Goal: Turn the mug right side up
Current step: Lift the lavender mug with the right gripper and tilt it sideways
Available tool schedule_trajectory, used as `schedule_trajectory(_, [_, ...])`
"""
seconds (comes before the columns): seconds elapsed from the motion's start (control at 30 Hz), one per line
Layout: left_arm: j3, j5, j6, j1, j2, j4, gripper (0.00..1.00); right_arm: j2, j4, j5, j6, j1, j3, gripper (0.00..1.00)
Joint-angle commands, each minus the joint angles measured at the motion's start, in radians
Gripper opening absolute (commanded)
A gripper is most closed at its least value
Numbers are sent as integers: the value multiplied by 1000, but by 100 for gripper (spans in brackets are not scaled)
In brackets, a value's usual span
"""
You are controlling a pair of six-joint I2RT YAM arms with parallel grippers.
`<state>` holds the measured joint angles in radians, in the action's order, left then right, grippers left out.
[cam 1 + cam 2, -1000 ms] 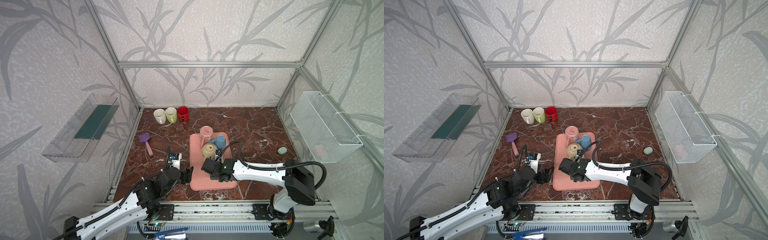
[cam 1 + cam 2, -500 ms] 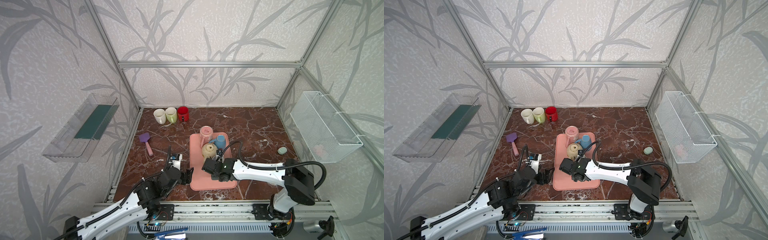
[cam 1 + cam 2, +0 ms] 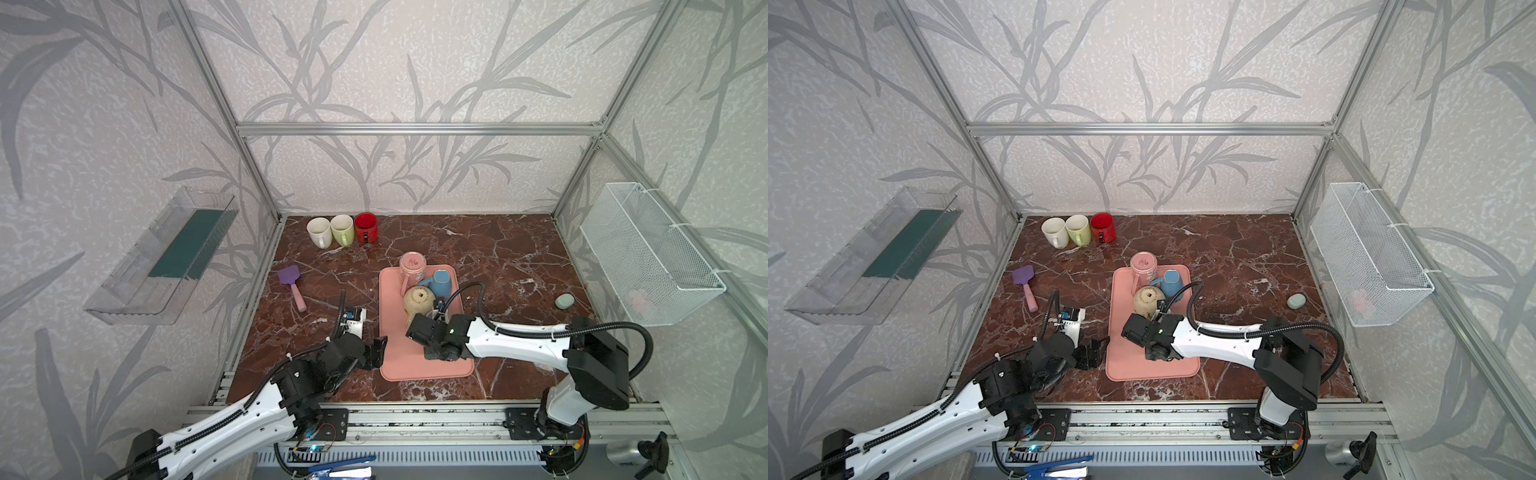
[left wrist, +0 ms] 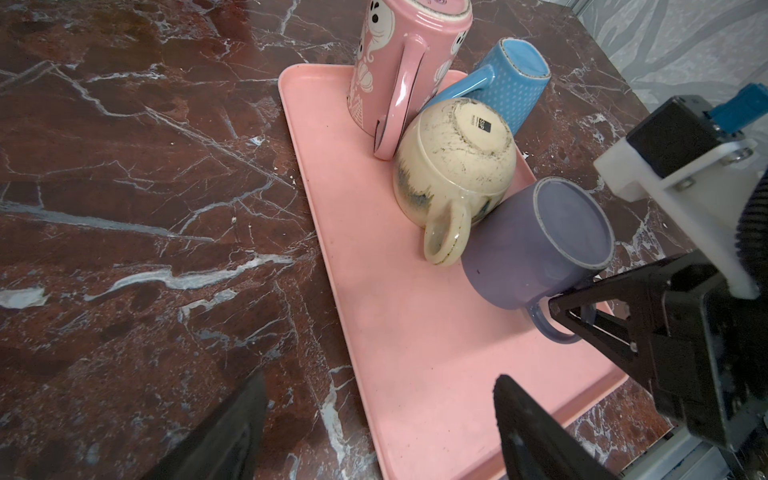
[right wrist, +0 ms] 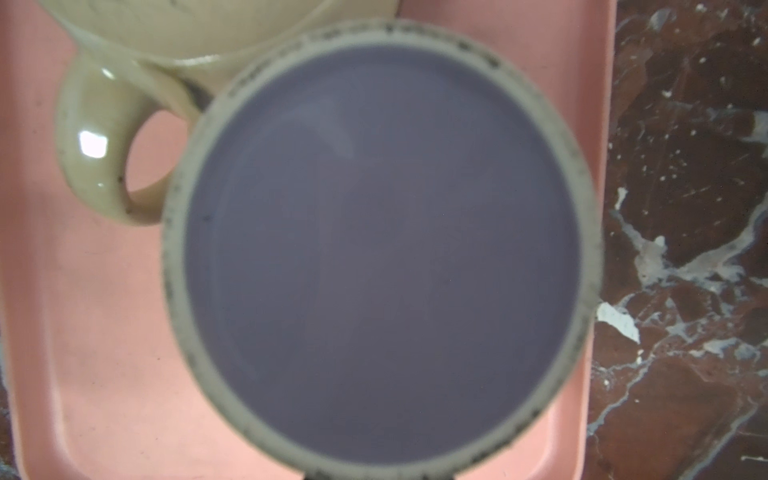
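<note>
Purple mug (image 4: 536, 249): stood upside down on the pink tray (image 4: 407, 357), just beside the cream mug (image 4: 453, 166); hard to make out under the right arm in both top views.
Right tool (image 4: 569, 316): pinched the purple mug's handle (image 4: 550, 336), partly covering it.
Right wrist view: the blurred mug base filled it; fingers were cut off.
Left tool (image 4: 380, 378): was spread wide, empty, low over the tabletop (image 4: 124, 208) at the tray's edge.

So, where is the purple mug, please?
Left wrist view: purple mug upside down on the pink tray, beside the cream mug, at the right claw.
</note>
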<state>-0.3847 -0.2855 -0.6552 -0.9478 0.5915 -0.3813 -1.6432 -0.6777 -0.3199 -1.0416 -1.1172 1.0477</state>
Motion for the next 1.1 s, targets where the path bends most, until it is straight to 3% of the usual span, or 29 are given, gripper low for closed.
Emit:
schedule_trajectory(0.0, [-27,-7,-12,6,6,1,84,34,-3,1,25,6,-16,0])
schedule_trajectory(0.4, [-33,41,-32,26,22,45,84,239,104,66,142,34,-131,0])
schedule_trajectory(0.8, [-56,105,-55,47,68,137,84,604,276,136,289,56,-346,0])
schedule_trajectory(0.93, [-59,134,-54,56,72,203,84,741,303,196,342,85,-391,0])
schedule_trajectory(1.07, [-52,196,-47,69,77,303,84,841,348,314,390,190,-427,0])
